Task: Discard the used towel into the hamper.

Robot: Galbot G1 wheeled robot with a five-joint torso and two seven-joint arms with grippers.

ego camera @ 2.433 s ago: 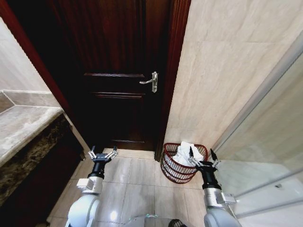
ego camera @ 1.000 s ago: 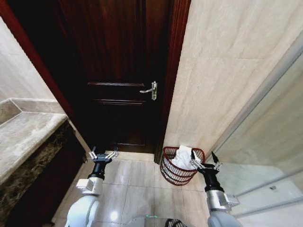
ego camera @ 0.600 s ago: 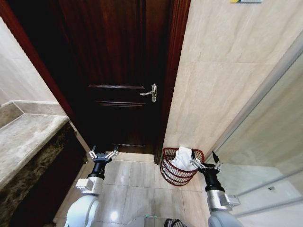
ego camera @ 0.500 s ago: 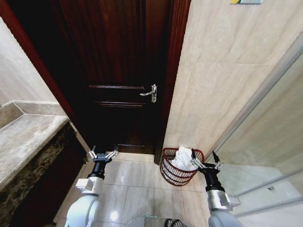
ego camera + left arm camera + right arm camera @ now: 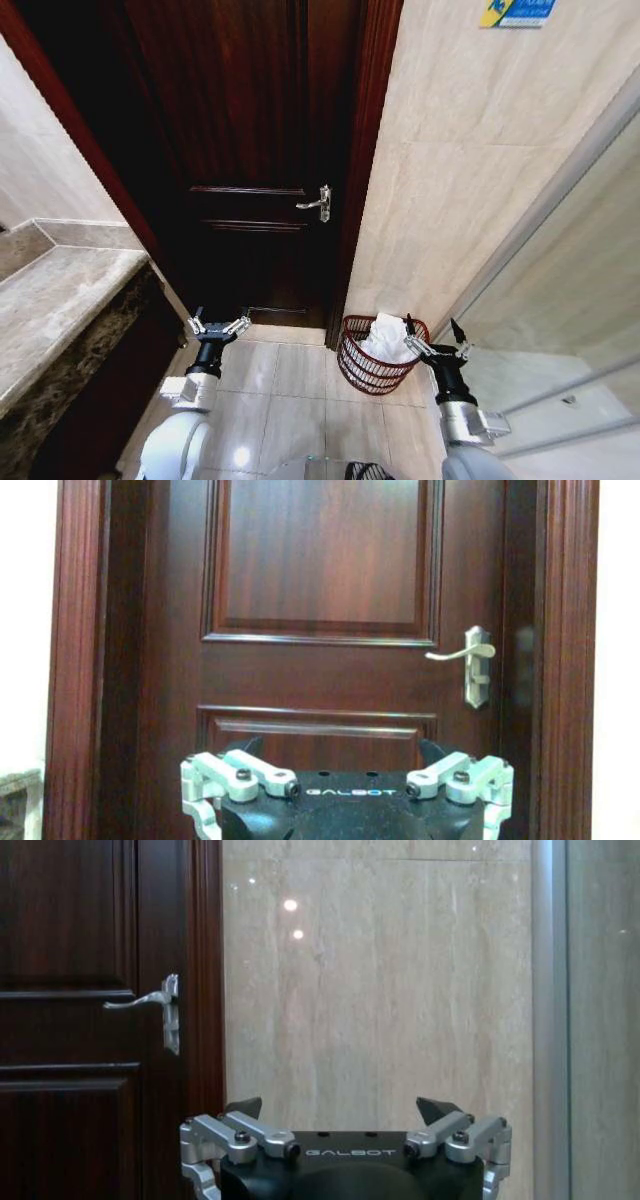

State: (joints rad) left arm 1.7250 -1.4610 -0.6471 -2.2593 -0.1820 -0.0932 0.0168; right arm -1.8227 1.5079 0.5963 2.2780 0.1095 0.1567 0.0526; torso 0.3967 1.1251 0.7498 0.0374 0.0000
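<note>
The hamper (image 5: 368, 368), a small red-brown wire basket, stands on the floor against the beige wall, just right of the door frame. A crumpled white towel (image 5: 388, 340) lies inside it, rising above the rim. My right gripper (image 5: 432, 340) is open and empty, held up just right of the hamper's rim. My left gripper (image 5: 217, 325) is open and empty too, raised in front of the door's lower panel. In the wrist views each gripper (image 5: 347, 759) (image 5: 342, 1116) shows spread fingers with nothing between them.
A dark wooden door (image 5: 250, 150) with a silver lever handle (image 5: 318, 203) fills the middle. A stone counter (image 5: 50, 300) runs along the left. A glass partition with a metal frame (image 5: 560, 290) stands at the right. Pale floor tiles (image 5: 290, 400) lie between my arms.
The whole picture has slid down a little, so the camera has moved; a blue sign now shows at the top right. Both grippers stay open and raised; the towel stays in the hamper.
</note>
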